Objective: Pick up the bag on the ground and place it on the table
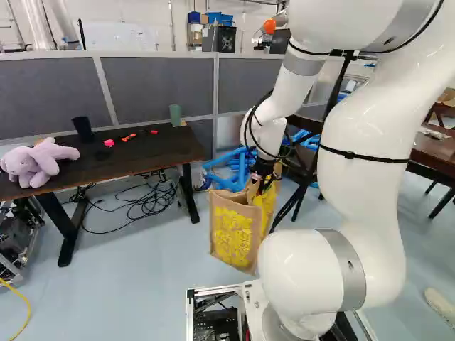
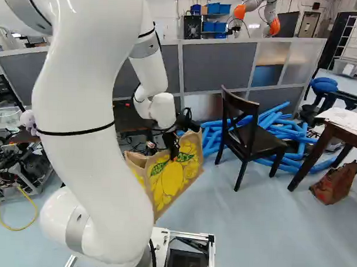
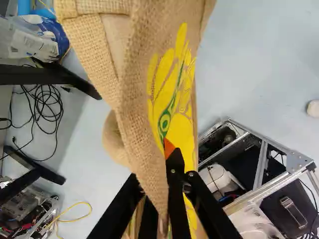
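My gripper (image 1: 264,179) points down at the top of the tan burlap bag (image 1: 233,234) with yellow printing. In the right base view the gripper (image 2: 173,150) is at the bag's upper edge, and the bag (image 2: 172,179) hangs tilted below it. The wrist view shows the gripper (image 3: 162,186) shut on the bag's rim, with the fabric (image 3: 142,134) pinched between the fingers. The dark table (image 1: 99,162) stands to the left of the bag in the left base view.
On the table are a purple plush toy (image 1: 39,162), a dark cup (image 1: 82,128) and a green cup (image 1: 175,115). Cables (image 1: 146,202) lie beneath it. A dark chair (image 2: 249,133), blue tubes (image 2: 290,134) and a brown bag (image 2: 336,183) are at the right. Another robot (image 2: 256,16) stands behind the partition.
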